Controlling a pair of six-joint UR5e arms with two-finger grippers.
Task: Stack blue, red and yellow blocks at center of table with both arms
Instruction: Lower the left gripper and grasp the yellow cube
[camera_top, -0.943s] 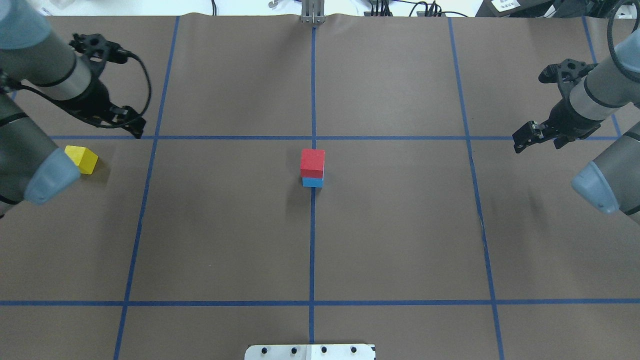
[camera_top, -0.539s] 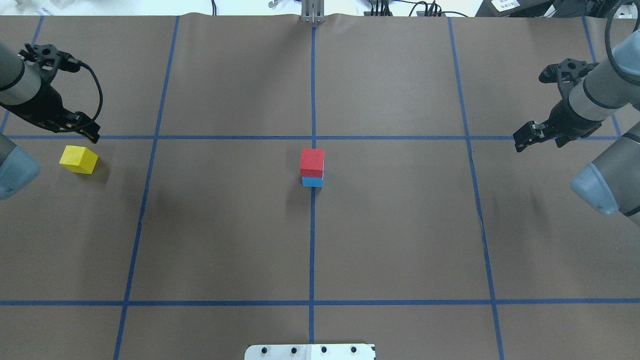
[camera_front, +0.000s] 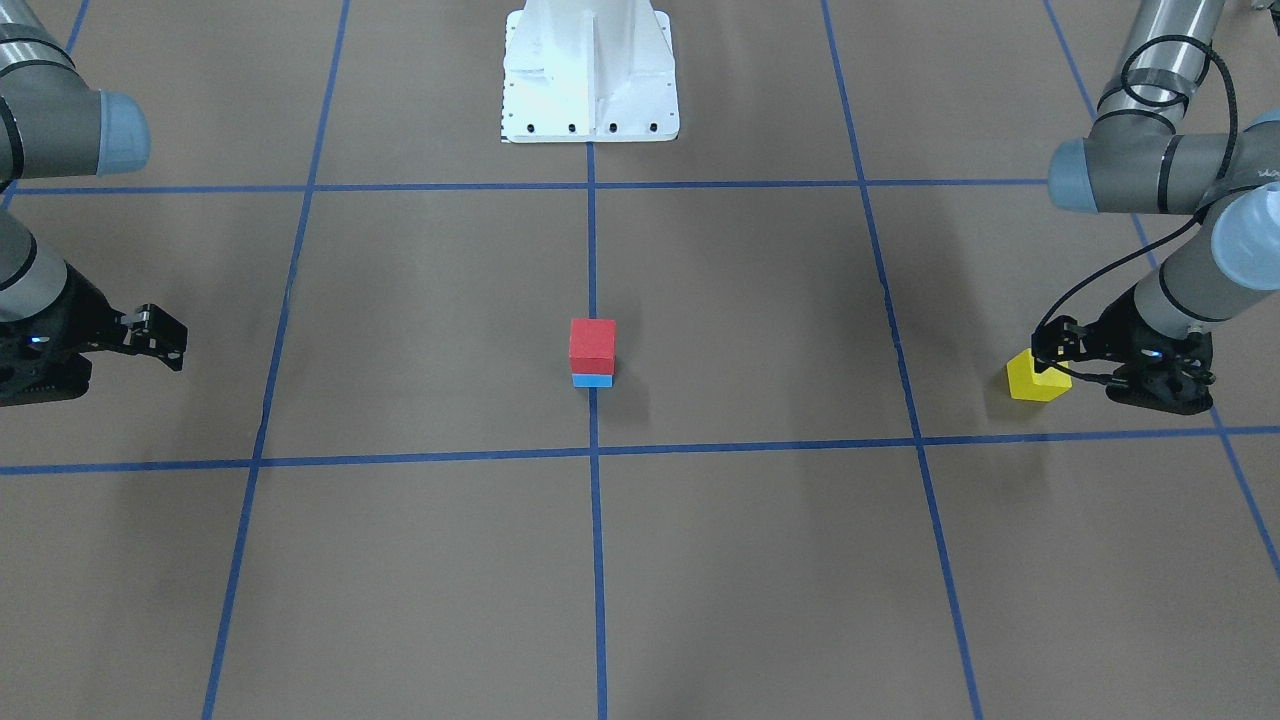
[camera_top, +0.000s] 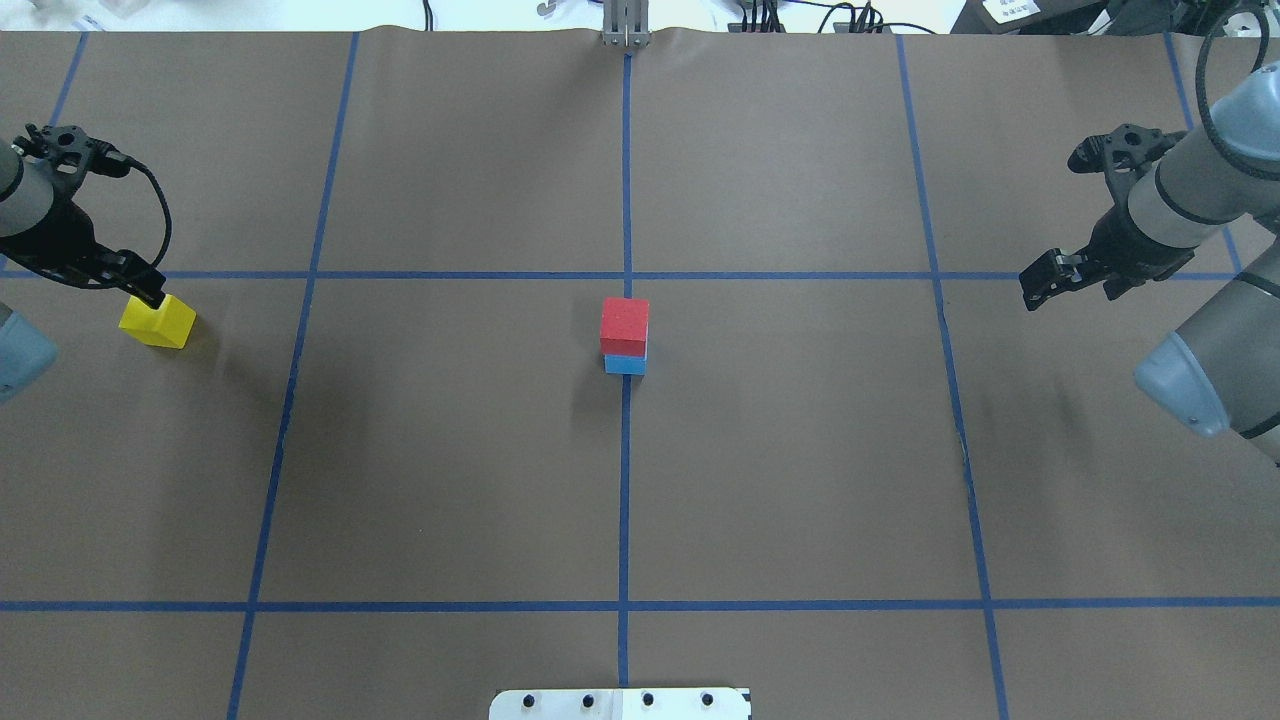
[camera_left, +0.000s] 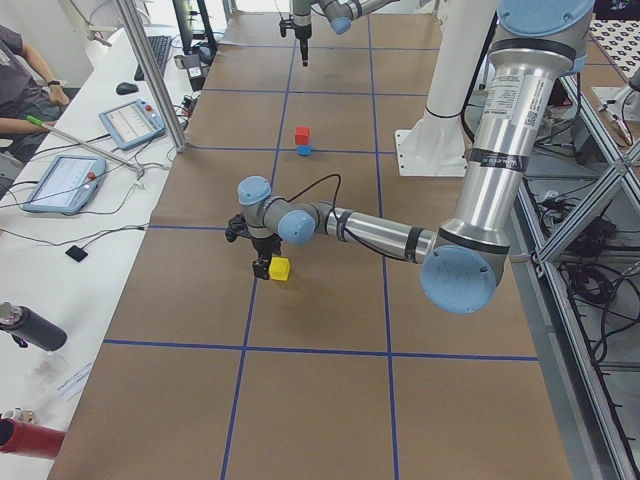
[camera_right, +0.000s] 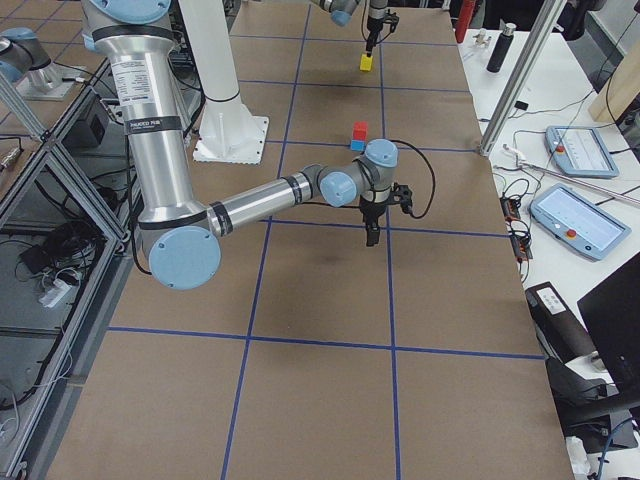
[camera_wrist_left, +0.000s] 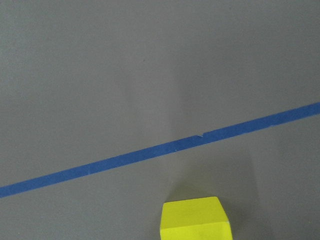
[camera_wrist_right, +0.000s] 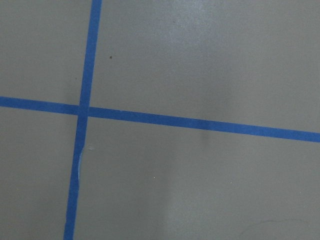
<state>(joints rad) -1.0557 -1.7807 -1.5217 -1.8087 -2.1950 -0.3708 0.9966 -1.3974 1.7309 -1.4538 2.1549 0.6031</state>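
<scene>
A red block sits on a blue block at the table's center, also seen in the front view as red block on blue block. A yellow block lies alone at the far left; it also shows in the front view and at the bottom of the left wrist view. My left gripper is open, low over the yellow block's far edge, and holds nothing. My right gripper is open and empty at the far right, above the table.
Blue tape lines divide the brown table into squares. The robot's white base plate stands at the near edge. Tablets and cables lie on a side bench past the table's far edge.
My left arm has swung left and its gripper has come down to the yellow block's far edge. My right gripper has shifted only slightly. The blocks have not moved.
</scene>
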